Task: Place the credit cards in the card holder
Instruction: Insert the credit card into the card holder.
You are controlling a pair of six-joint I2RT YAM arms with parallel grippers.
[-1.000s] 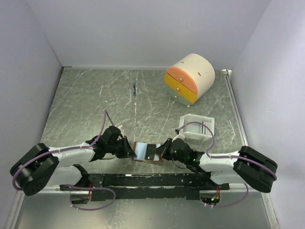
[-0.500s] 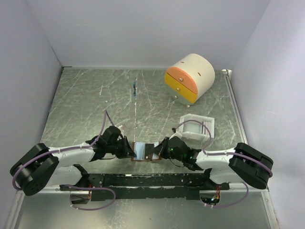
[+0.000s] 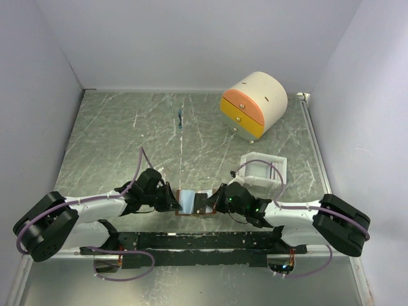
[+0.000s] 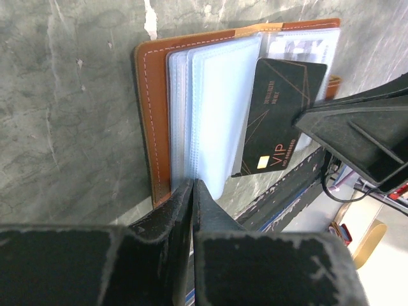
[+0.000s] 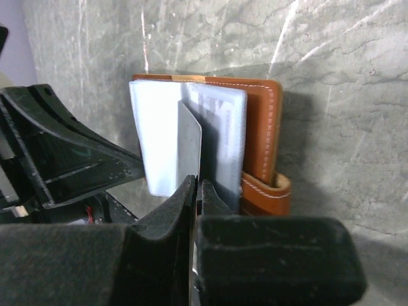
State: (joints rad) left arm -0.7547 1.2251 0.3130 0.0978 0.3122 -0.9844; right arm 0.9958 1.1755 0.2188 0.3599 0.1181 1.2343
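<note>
Since a second ago my right gripper (image 5: 194, 188) has slid toward my left gripper (image 4: 192, 187) over the one open card holder (image 4: 153, 115). It pinches one black credit card (image 4: 277, 121), part-tucked among the clear sleeves (image 4: 217, 108) fanned between both grippers. Left gripper nips the holder's near edge. Beyond the right gripper sit one white tray (image 3: 280, 167) and, farther, one drawer box (image 3: 255, 102).
</note>
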